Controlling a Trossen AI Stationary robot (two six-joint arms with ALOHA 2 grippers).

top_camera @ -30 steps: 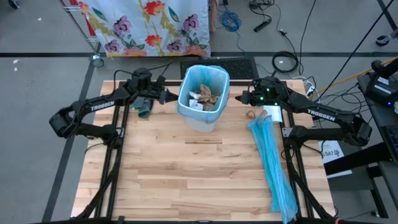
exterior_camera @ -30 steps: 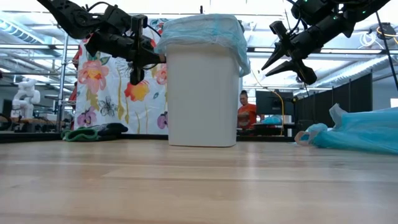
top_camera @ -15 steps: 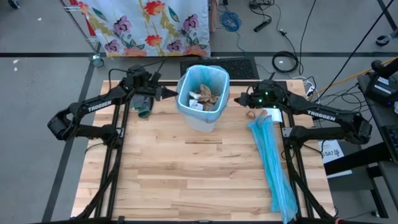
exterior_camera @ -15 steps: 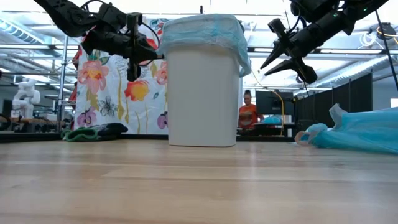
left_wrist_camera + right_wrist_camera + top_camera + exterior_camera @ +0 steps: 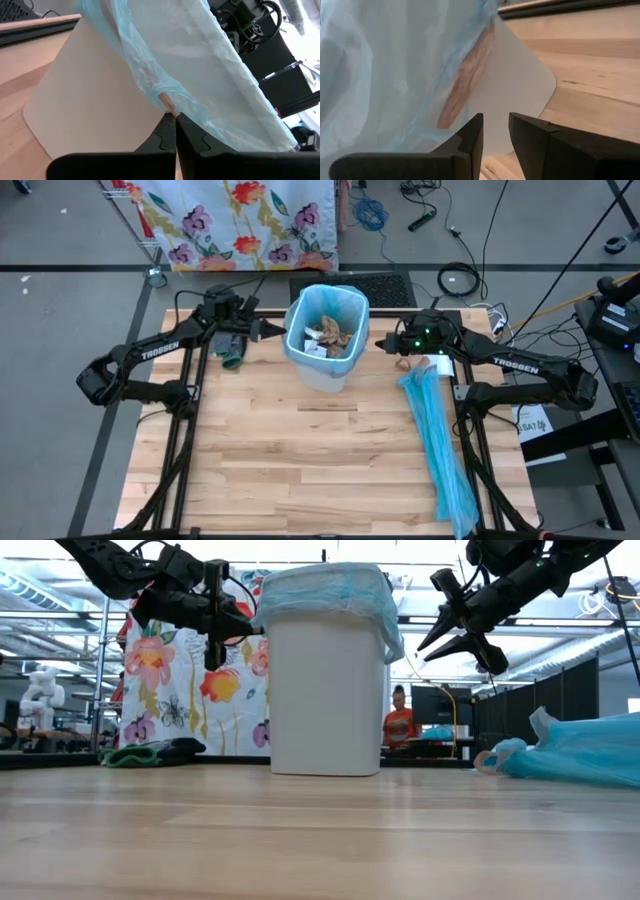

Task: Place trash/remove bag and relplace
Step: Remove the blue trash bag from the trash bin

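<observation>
A white bin [image 5: 325, 690] stands at the far middle of the table, lined with a light-blue bag [image 5: 325, 590] whose edge folds over the rim. Trash [image 5: 333, 335], brown paper and white tissue, lies inside. My left gripper [image 5: 176, 120] is shut at the bag's overhang on the bin's left side [image 5: 275, 330]. My right gripper [image 5: 496, 131] hovers open just off the bin's right side [image 5: 382, 343], with nothing between its fingers. My left gripper pinches the bag's gathered lower edge [image 5: 167, 97] where it hangs over the bin's left rim, only at its fingertips. The fingers come nearly level from the table's left. The bag stays draped on the bin.
Long light-blue plastic sheets [image 5: 435, 430] lie along the right side of the table. A dark green cloth [image 5: 232, 352] lies left of the bin, under my left arm. A small ring [image 5: 404, 365] and a white card [image 5: 437, 362] lie near my right gripper.
</observation>
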